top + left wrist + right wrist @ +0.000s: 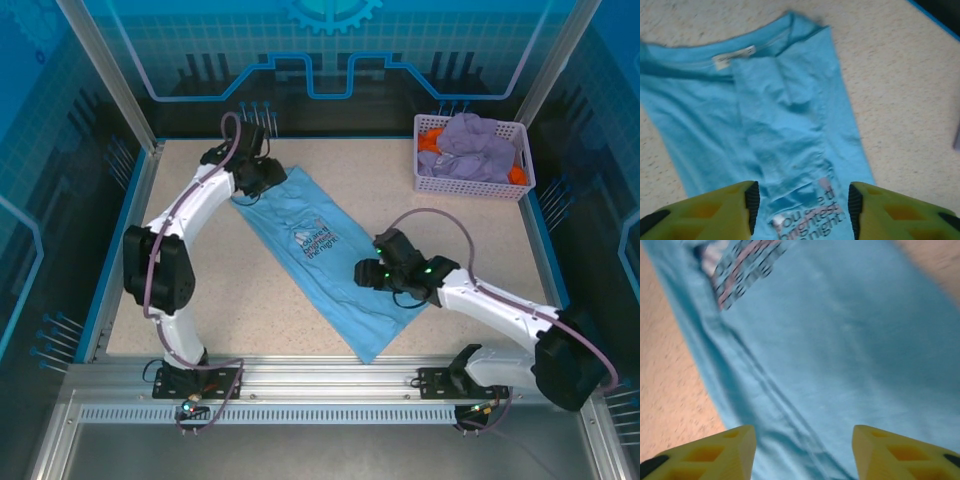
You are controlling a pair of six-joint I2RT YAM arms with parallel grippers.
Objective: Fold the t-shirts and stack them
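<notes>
A light sky-blue t-shirt lies flat on the table, folded lengthwise into a long strip that runs from the far left toward the near right. Its chest lettering faces up and its collar with a label is at the far end. My left gripper hovers over the collar end, open, with nothing between its fingers. My right gripper is at the strip's right edge near the hem half, open above the blue cloth. A lavender t-shirt and an orange one are bunched in the basket.
The mesh basket stands at the far right corner of the table. Speckled beige tabletop surrounds the blue shirt. Blue enclosure walls border the table, and a metal rail runs along the near edge.
</notes>
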